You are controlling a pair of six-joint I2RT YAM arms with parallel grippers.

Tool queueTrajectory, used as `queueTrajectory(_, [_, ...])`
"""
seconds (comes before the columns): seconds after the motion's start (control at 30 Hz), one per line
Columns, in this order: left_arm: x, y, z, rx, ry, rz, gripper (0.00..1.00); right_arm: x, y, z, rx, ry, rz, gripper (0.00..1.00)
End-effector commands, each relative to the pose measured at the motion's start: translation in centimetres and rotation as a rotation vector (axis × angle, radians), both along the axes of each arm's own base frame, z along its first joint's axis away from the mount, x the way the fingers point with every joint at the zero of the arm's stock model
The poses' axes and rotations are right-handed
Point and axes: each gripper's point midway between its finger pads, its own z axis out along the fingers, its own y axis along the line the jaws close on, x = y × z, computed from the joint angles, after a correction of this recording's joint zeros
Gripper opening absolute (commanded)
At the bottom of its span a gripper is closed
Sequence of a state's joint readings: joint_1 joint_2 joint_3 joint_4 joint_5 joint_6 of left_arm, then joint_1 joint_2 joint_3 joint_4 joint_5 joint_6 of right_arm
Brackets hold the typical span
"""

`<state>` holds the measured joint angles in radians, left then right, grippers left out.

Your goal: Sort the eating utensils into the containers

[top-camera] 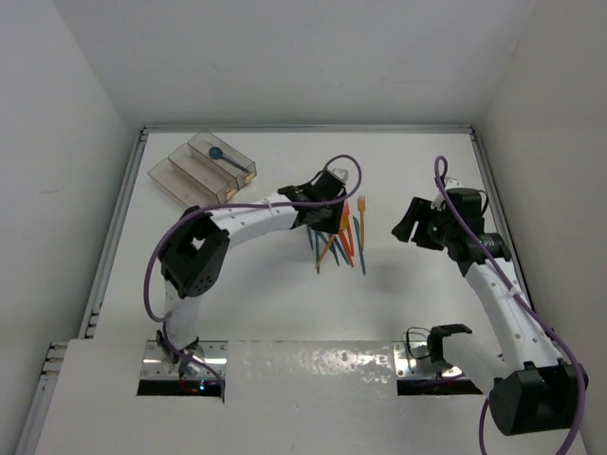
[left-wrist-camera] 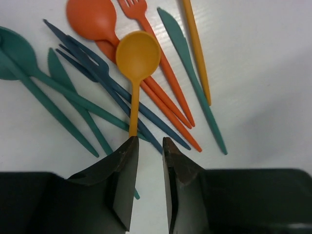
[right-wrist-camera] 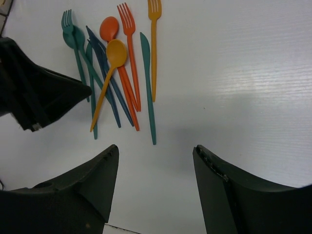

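Hovering low over the heap of utensils [top-camera: 340,242] near the middle of the counter [top-camera: 256,303], the left claw [left-wrist-camera: 148,141] has its jaws drawn to a narrow slot with the tip of a teal handle and the end of a dark blue one showing between them. It grasps nothing that can be seen. The yellow spoon [left-wrist-camera: 138,53] looks to be its target, yet the end of that handle meets the tip of the left finger [left-wrist-camera: 127,161] rather than sitting in the slot.

That offset is the main risk. If the jaws shut as they stand, they may pinch air, or the finger may press the handle down and flick the spoon sideways. The spoon also lies across a dark blue fork [left-wrist-camera: 92,63] and close beside orange pieces, so a deeper bite could lift two items together or scatter the heap. Gripped at the very end, the thin handle may swivel under the weight of the bowl.

The right claw [right-wrist-camera: 156,148] hangs released and empty just beside the same heap, so the two arms could knock together if both reach in.

The clear tray [top-camera: 166,175] sits well apart at the far left corner, with a blue spoon [top-camera: 228,158] in one outer compartment. A loose hold might drop the spoon on the way there.
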<state>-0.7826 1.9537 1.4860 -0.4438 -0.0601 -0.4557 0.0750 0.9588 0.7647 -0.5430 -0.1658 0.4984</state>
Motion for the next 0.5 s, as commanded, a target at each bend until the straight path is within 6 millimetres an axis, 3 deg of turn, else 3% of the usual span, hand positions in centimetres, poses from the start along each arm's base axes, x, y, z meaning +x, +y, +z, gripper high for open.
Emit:
queueTrajectory(0.0, [-0.7,-0.1,-1.6,0.1,0.01,-0.11,0.24,0.6,0.3,0.6,0.021,-0.032,0.002,0.63])
queueTrajectory(0.17, [-0.9,-0.6,-3.3,0.178,0.015,-0.168,0.22,0.6,0.3,0.8,0.016,-0.038,0.005,0.63])
queueTrajectory(0.47, [0.1,-0.1,-3.7,0.243,-0.012,-0.182,0.2,0.3,0.4,0.9,0.014,-0.04,0.016,0.63])
